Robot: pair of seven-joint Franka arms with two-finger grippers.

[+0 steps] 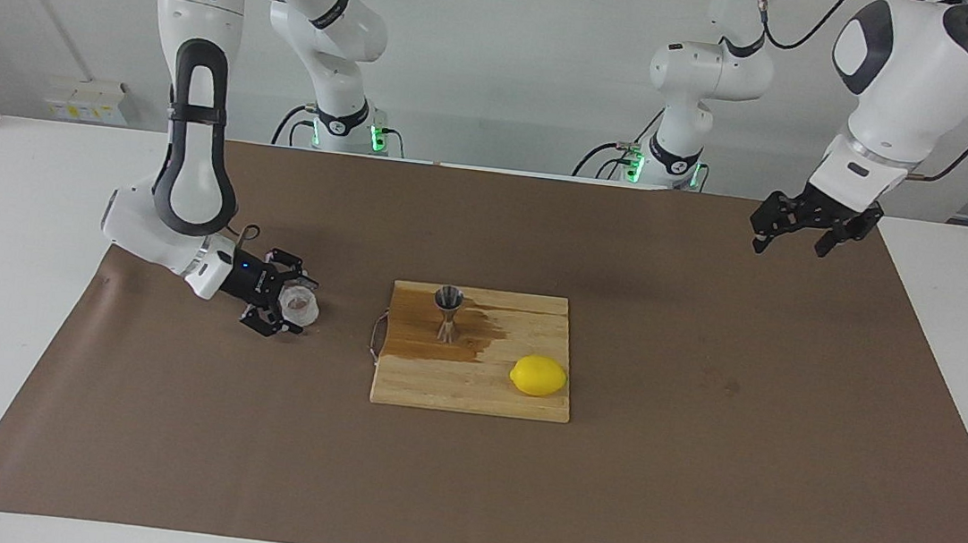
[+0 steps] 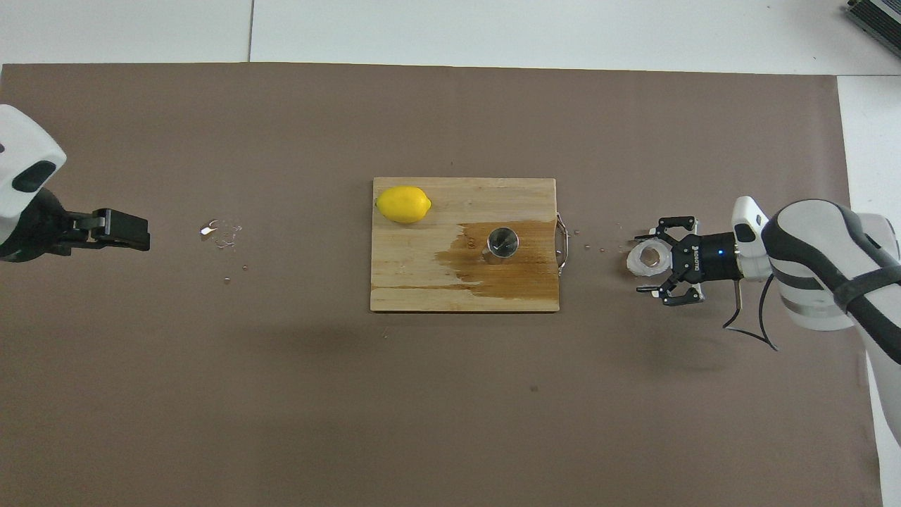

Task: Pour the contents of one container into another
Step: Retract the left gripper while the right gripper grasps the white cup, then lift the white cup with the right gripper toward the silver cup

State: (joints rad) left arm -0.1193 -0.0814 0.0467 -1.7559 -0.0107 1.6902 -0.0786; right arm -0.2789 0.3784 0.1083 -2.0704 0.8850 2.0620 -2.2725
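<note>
Right gripper (image 1: 287, 306) is lying low over the brown mat, its fingers (image 2: 644, 289) standing apart on either side of the cup (image 2: 649, 258), not yet clamping it. Only the facing view is showing the steel jigger (image 1: 447, 311) as an upright hourglass; overhead it is reading as a round rim. It is standing on the wet cutting board (image 1: 471, 392), well apart from that gripper. Left gripper (image 1: 799, 231), fingers spread, is waiting over the mat's left side.
</note>
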